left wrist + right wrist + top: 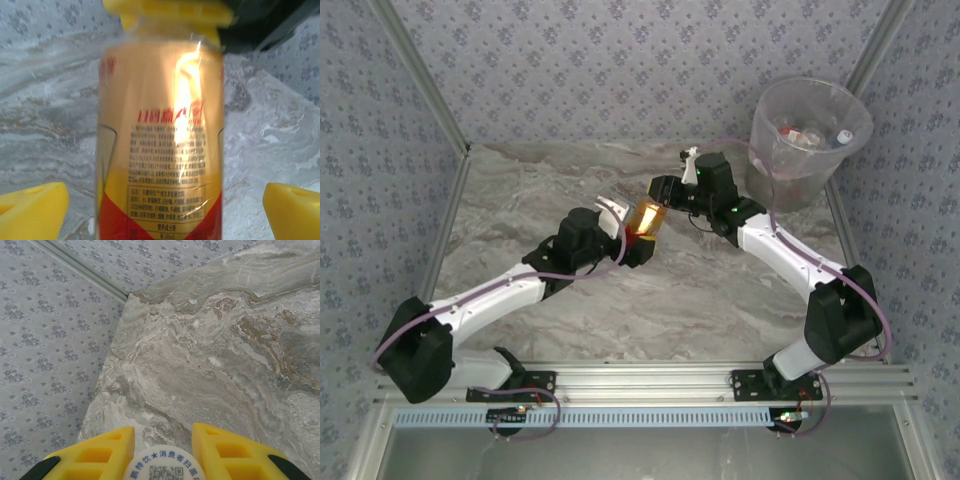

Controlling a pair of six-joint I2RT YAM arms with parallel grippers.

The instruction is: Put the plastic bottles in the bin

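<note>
An amber plastic bottle [648, 217] with a gold and red label hangs above the middle of the table. My right gripper [663, 192] is shut on its top end. In the right wrist view the white cap [165, 467] sits between that gripper's [163, 435] yellow fingers [95, 455]. My left gripper [628, 228] stands open around the bottle's lower part. The left wrist view shows the bottle [160, 150] up close, with the left gripper's [160, 217] fingers [30, 210] wide apart and clear of it. The bin [820, 175] stands at the far right corner with bottles [808, 135] inside.
The marble table [700, 290] is walled by patterned panels at the left, back and right. A metal rail [650, 380] with both arm bases runs along the near edge. The bin is the one tall obstacle, just behind my right arm.
</note>
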